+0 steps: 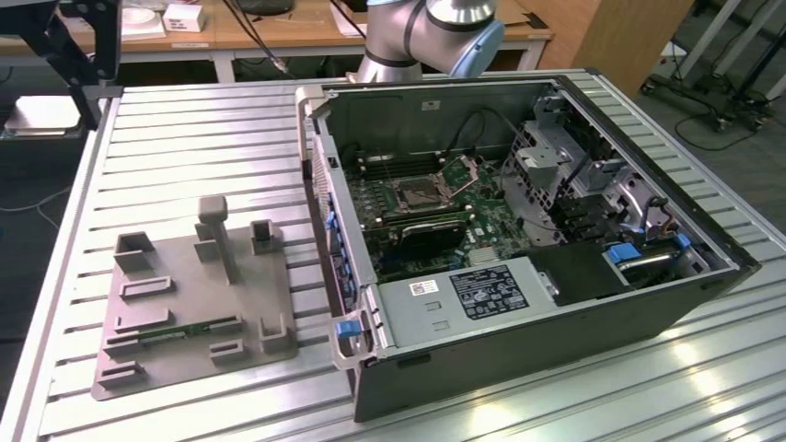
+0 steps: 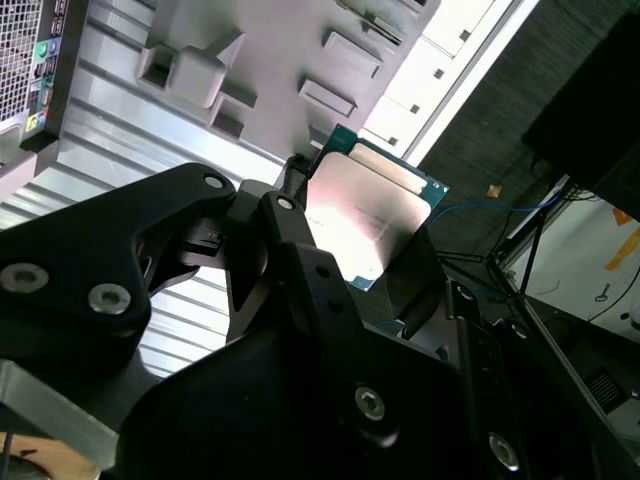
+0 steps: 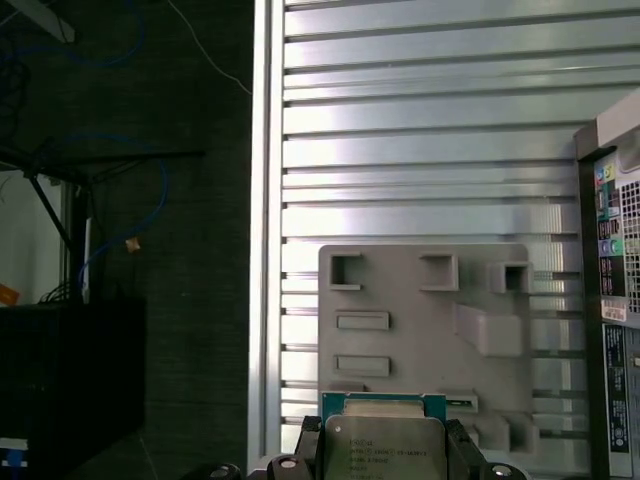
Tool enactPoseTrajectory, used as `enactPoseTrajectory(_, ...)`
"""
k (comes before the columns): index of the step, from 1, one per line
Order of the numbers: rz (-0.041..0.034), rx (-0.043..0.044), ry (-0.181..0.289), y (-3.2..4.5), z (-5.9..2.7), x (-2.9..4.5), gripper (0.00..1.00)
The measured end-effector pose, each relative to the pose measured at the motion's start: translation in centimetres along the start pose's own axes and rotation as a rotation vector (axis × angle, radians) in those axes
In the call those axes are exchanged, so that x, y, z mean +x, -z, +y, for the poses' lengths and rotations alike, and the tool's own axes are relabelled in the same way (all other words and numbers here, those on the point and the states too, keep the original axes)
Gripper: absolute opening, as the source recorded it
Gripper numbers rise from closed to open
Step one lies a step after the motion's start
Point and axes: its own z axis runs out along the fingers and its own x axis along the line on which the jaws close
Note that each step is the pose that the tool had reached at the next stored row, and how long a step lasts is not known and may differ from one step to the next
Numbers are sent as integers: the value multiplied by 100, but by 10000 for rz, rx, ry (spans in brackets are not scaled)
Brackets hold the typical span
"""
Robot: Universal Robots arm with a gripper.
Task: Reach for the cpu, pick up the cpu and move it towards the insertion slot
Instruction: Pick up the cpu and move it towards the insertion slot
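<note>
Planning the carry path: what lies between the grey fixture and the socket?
In the exterior view, the case's side wall stands upright between the fixture and the socket.

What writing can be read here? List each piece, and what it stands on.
None reads clearly.
cpu: lines of print on its lid, blurred.
black label on the power supply: too small.
labels on the computer case rear: too small.
</note>
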Motion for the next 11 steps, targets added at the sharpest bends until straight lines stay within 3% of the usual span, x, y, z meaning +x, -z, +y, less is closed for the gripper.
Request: enactPoseTrajectory(11,0,0,0,4,0,-75,55)
